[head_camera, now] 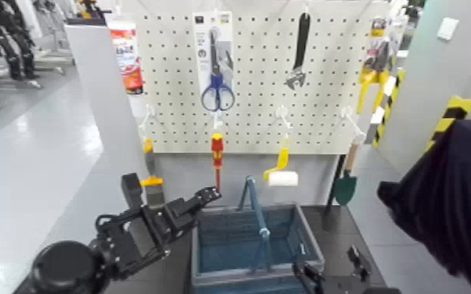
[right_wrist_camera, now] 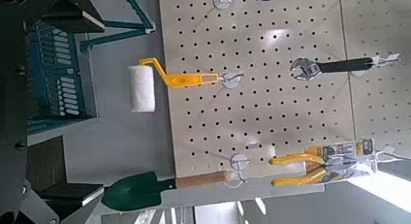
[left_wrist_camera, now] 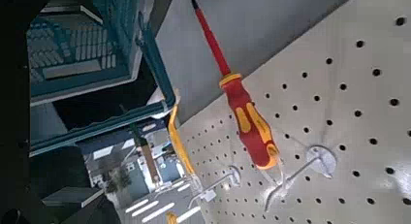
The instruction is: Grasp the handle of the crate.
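Left gripper (head_camera: pixel 207 195), fingers apart, hovers beside the crate (head_camera: pixel 207 258), whose thin teal handle (head_camera: pixel 256 207) stands upright mid-basket. Rigid, light plastic; grip its top bar. Right gripper (head_camera: pixel 328 274) waits low, fingers apart.

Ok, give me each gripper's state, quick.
Left gripper: open, holding nothing, left of the handle.
Right gripper: open, low by the crate.
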Action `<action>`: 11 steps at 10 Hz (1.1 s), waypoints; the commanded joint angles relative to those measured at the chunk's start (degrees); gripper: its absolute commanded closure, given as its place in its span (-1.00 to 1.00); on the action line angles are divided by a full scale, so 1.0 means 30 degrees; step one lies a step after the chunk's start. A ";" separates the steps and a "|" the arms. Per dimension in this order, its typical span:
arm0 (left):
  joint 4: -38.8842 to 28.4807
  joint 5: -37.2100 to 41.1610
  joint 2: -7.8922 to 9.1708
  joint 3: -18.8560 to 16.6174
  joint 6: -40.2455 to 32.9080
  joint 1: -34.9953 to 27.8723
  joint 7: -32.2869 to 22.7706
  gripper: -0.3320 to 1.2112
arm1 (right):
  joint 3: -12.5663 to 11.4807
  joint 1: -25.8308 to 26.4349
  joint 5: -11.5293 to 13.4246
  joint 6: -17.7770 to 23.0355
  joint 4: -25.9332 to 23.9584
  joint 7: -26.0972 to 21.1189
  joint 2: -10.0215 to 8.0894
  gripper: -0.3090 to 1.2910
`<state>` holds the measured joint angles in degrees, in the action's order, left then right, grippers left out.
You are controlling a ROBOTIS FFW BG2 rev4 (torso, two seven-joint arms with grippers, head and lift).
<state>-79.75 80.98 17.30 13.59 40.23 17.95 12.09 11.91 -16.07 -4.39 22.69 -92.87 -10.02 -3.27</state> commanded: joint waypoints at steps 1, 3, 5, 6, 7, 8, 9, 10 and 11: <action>0.2443 0.0282 -0.0170 0.1534 0.0683 0.2013 0.1245 -0.46 | 0.0101 0.0083 -0.0091 0.0170 0.0047 0.0000 -0.0054 -0.44; 0.4142 0.0985 -0.0639 0.2472 0.0917 0.3214 0.1918 -0.46 | 0.0218 0.0171 -0.0179 0.0287 0.0106 0.0000 -0.0113 -0.44; 0.6017 0.2098 -0.1020 0.3263 0.1239 0.4240 0.2504 -0.45 | 0.0218 0.0259 -0.0266 0.0404 0.0106 0.0000 -0.0113 -0.44; 0.6808 0.2332 -0.1137 0.3761 0.1298 0.4826 0.2944 -0.45 | 0.0277 0.0288 -0.0296 0.0463 0.0135 0.0000 -0.0142 -0.44; 0.7658 0.2479 -0.1254 0.4259 0.1386 0.5412 0.3413 -0.45 | 0.0335 0.0347 -0.0296 0.0492 0.0165 0.0000 -0.0142 -0.44; 0.8537 0.2537 -0.1459 0.4728 0.1474 0.5939 0.3823 -0.45 | 0.0365 0.0347 -0.0325 0.0522 0.0165 0.0000 -0.0142 -0.44; 0.9357 0.3006 -0.1635 0.5284 0.1679 0.6437 0.4204 -0.45 | 0.0394 0.0376 -0.0325 0.0522 0.0165 0.0000 -0.0171 -0.44; 0.9708 0.3592 -0.1752 0.5636 0.1796 0.6642 0.4233 -0.45 | 0.0423 0.0435 -0.0325 0.0551 0.0194 0.0000 -0.0171 -0.44; 0.9914 0.4090 -0.1811 0.5900 0.1913 0.6818 0.4233 -0.45 | 0.0482 0.0464 -0.0325 0.0580 0.0194 0.0000 -0.0171 -0.44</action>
<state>-50.38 92.38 11.96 30.85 45.79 38.10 24.79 13.28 -14.75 -5.36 24.36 -92.29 -10.02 -3.78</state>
